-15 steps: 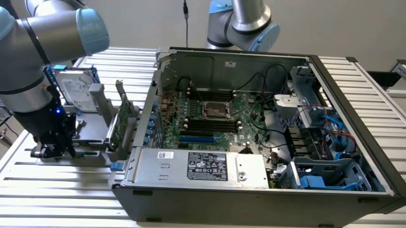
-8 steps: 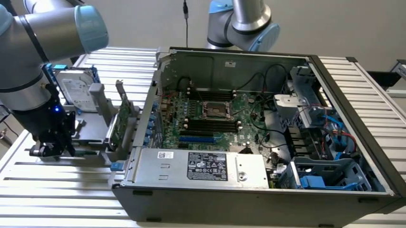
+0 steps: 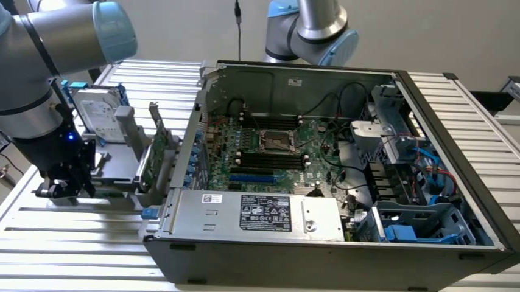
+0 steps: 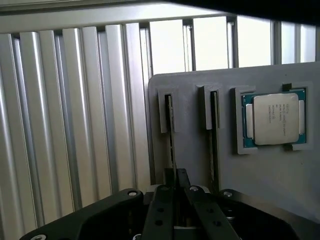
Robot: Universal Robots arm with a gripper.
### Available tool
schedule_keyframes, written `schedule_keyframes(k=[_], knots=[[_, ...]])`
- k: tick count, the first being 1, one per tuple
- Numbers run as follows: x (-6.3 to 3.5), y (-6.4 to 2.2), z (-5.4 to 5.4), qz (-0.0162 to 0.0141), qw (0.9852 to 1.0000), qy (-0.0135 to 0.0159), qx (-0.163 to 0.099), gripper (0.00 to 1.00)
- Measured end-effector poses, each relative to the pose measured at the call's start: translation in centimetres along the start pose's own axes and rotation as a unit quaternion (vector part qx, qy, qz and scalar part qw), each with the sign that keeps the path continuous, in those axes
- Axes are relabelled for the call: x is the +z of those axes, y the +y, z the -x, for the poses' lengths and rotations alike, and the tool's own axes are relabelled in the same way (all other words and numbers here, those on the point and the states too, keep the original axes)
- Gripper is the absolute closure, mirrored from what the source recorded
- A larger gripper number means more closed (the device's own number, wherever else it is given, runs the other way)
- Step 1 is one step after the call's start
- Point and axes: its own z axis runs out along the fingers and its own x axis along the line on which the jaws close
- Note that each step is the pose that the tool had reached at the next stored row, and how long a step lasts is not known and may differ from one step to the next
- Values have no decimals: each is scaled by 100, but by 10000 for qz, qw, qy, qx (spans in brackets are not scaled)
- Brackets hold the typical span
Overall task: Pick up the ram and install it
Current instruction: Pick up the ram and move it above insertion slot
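No wording could be made out. A black label [image 3: 266, 213] with tiny white marks sat mid-top on the power supply [image 3: 323, 214], and a white barcode sticker [image 3: 213, 198] sat near its corner at the exterior view's left. The hard drive [image 3: 104, 132] bore a white label [image 3: 94, 113] and the processor [image 4: 275, 125] bore faint printed lines [image 4: 276, 111], all illegible.
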Motion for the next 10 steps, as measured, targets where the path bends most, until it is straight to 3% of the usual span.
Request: schedule_keyframes(k=[10], knots=[[-101, 0, -2, 10, 9999, -117, 24, 86]])
